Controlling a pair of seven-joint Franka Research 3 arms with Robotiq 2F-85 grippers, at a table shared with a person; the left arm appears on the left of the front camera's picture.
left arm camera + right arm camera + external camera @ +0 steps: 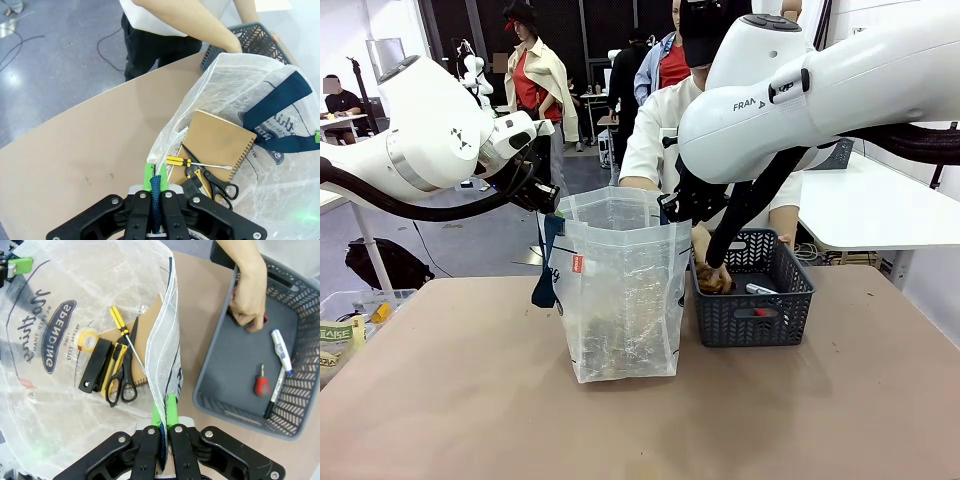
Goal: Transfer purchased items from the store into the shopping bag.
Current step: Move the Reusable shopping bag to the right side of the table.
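The clear shopping bag [620, 300] stands upright mid-table. My left gripper [548, 200] is shut on its dark blue strap [156, 192] at the left rim, and my right gripper [670, 208] is shut on the right rim [167, 365]. Together they hold the mouth open. Inside lie a brown notebook [220, 140], a yellow screwdriver [120, 320], scissors [122, 377], a black box [95, 365] and a tape roll [87, 340]. The grey lattice basket [790, 310] sits right of the bag. A person's hand [247, 300] grips something red in it, beside a red stubby tool [261, 385] and a marker [281, 350].
A black pen [274, 395] lies by the basket's wall. The person stands at the far edge behind the bag. A clear box [350, 310] of packets sits at the table's left edge. Bare tabletop [620, 430] stretches in front of the bag.
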